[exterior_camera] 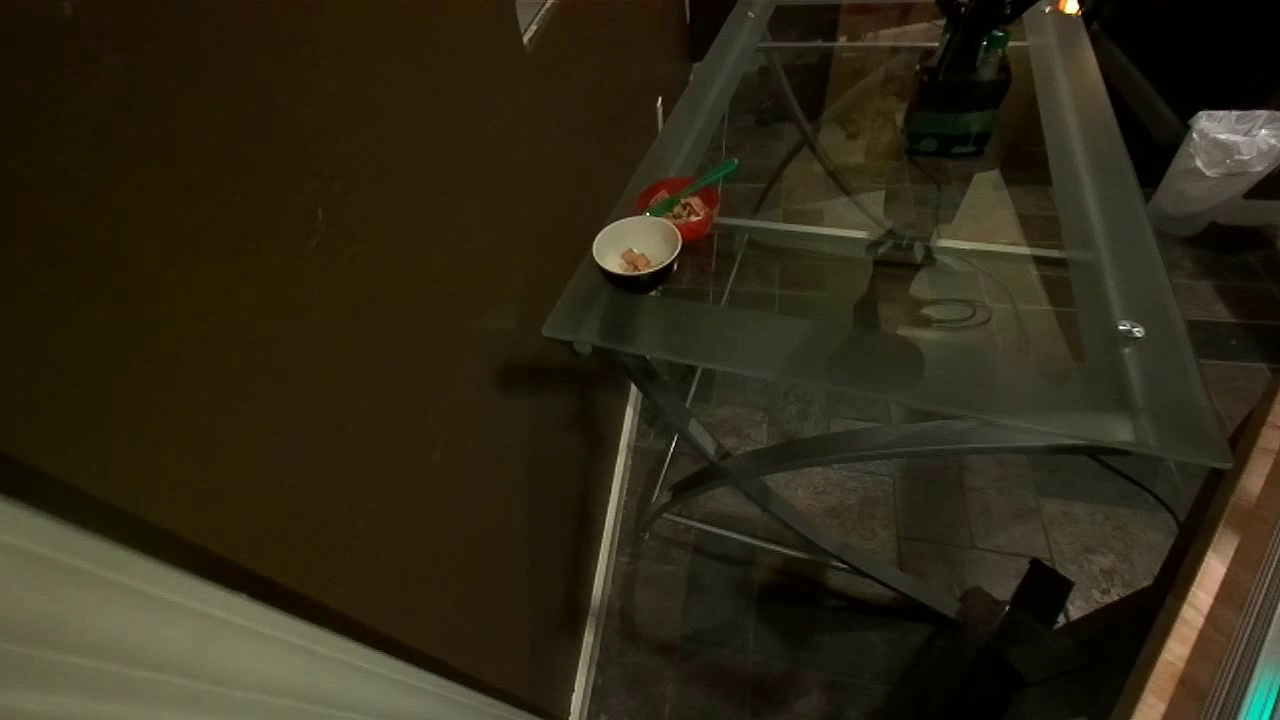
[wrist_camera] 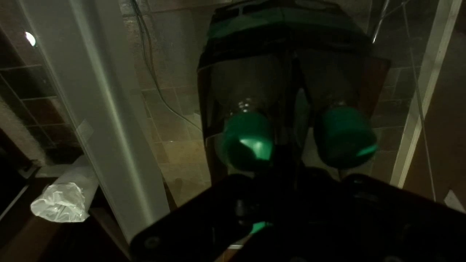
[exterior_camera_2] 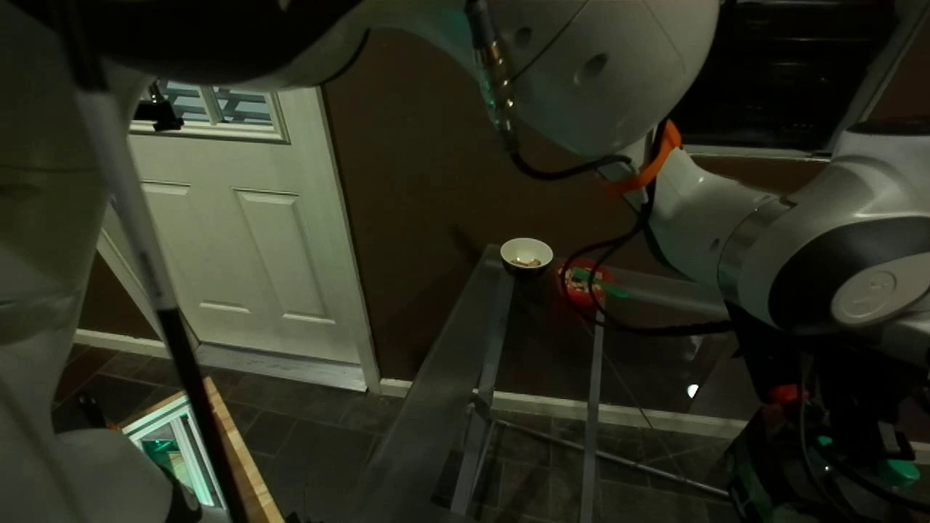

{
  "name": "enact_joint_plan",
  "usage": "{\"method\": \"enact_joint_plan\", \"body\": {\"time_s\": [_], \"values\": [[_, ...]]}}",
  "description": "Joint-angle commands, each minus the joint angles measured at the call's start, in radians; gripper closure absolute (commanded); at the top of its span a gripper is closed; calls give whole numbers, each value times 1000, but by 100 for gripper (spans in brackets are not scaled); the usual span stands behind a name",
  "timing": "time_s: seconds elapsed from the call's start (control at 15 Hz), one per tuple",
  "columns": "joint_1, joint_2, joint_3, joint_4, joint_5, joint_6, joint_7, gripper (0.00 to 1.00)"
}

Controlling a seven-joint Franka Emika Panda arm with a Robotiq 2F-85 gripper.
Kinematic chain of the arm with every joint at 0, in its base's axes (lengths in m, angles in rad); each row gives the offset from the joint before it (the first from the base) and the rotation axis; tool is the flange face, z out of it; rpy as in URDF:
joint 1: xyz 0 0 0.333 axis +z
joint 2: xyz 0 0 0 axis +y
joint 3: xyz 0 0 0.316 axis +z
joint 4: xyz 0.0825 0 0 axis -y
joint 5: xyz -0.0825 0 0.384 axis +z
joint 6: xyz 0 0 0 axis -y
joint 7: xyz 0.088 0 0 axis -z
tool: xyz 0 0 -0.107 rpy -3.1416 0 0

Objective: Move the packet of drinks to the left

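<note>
Packet of drinks (exterior_camera: 955, 118) is right under your gripper (wrist_camera: 293, 169), nearer the tabletop's (exterior_camera: 760, 335) long edge by the bin (exterior_camera: 1195, 188). Green caps (wrist_camera: 248, 142) lie either side of its midline; your fingers are pinching the packet.

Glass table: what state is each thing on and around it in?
Packet of drinks: visible green caps on.
White bowl: upright, a few pieces inside.
Red bowl: upright, partly filled.
Green utensil: resting in that bowl.
Bin: lined with a bag.
White door: looks shut.
End effector: nearly shut, pinching the packet.
</note>
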Motion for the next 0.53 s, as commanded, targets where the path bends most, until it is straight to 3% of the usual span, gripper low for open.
{"method": "enact_joint_plan", "body": {"time_s": [0.0,0.47], "values": [[4,-36,15,-4,31,-21,-23,99],[29,-79,37,-59,21,7,-44,99]]}}
